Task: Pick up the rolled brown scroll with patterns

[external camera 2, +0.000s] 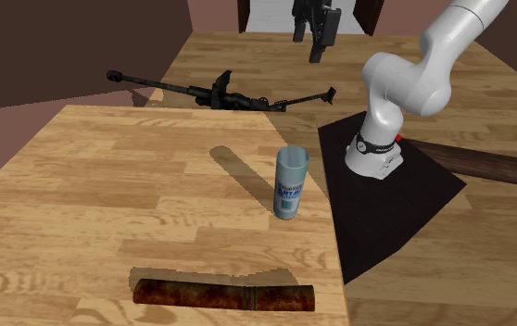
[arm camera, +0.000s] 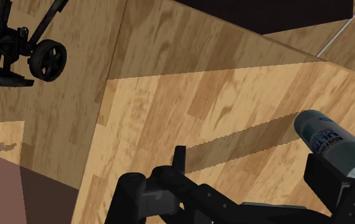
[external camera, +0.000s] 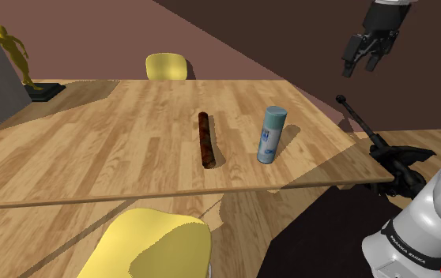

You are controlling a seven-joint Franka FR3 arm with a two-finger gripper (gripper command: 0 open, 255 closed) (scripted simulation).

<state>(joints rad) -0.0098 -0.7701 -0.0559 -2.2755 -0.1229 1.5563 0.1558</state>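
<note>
Brown scroll (external camera: 205, 140) lies flat, long axis near-to-far in shoulder view (pincer (external camera: 359, 65) spread, empty).

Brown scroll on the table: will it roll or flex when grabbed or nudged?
The scroll is a long thin cylinder lying flat on the table, so a sideways nudge would probably roll it. It looks straight and tightly rolled, so likely fairly stiff and light, though a hard squeeze may crush it. Gripping mid-length should limit tipping.
</note>
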